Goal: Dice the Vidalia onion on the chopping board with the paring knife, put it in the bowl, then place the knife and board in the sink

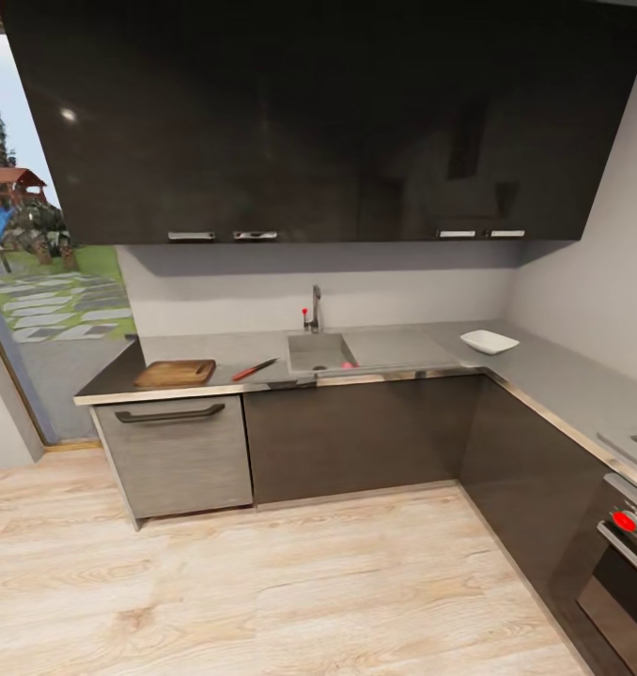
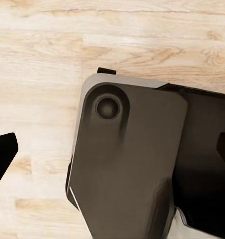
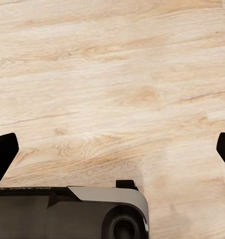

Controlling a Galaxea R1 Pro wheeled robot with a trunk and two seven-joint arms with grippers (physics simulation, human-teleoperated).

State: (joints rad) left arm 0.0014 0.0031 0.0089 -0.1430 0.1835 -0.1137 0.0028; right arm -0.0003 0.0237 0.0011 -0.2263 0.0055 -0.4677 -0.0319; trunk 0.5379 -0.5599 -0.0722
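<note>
Across the room, the grey countertop [image 1: 544,371] runs in an L above dark cabinets. The brown chopping board [image 1: 175,374] lies at its left end, and the red-handled paring knife [image 1: 254,369] rests just right of it. The sink [image 1: 320,351] sits mid-counter under a chrome tap [image 1: 314,310]. A pinkish bit of the Vidalia onion [image 1: 347,364] shows in the basin's near right corner. The white bowl [image 1: 489,342] stands near the counter's corner. My left gripper [image 2: 112,154] and right gripper [image 3: 115,152] hang open over the wooden floor, far from the counter, holding nothing.
Light wood floor [image 1: 290,582] lies between me and the cabinets. An oven with a red knob [image 1: 627,519] stands at the right. A glass door [image 1: 37,282] is on the left. Dark wall cabinets [image 1: 328,122] hang above the counter. My own base [image 2: 137,164] shows under the left gripper.
</note>
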